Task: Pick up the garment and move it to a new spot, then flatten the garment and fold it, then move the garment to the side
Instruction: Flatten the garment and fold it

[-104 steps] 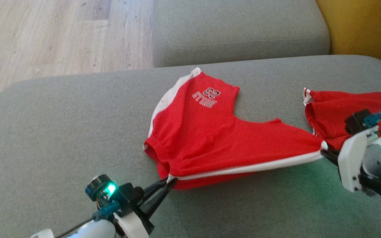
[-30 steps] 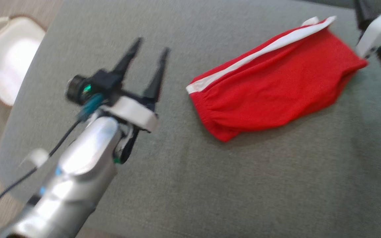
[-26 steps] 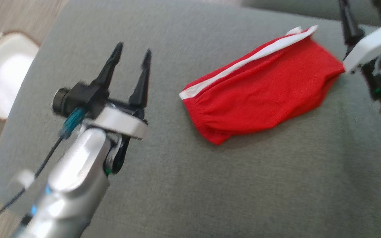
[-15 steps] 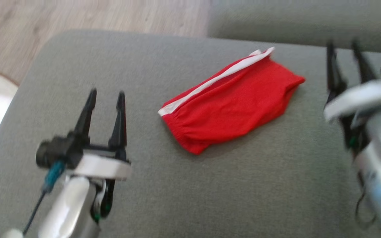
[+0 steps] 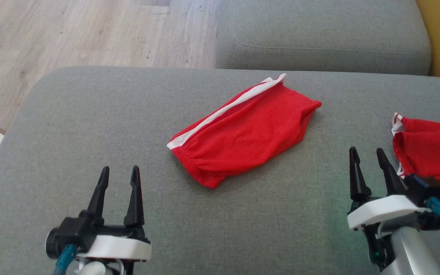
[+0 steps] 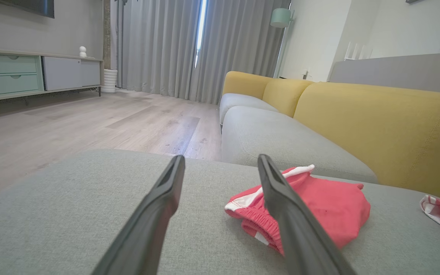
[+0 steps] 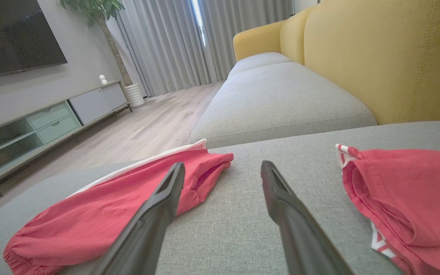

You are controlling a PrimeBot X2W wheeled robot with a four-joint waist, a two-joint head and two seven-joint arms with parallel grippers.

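Released since the earlier two-handed stretch: garment now folded, lying free at centre of cushion, long axis running cushion front-left to back-right. Left gripper hovers cushion front-left, right gripper front-right, both jaws spread, empty. Gathered end points toward left gripper; nearer arm hard to call.

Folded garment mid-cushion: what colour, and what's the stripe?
The folded garment is red, with a white stripe along one long edge. Head view shows it best.

Pale wood-plank floor runs to long grey pleated curtains with a bright slit of daylight between them. Grey fabric seat cushions meet a mustard-yellow sofa backrest — low mint-and-white cabinet opposite
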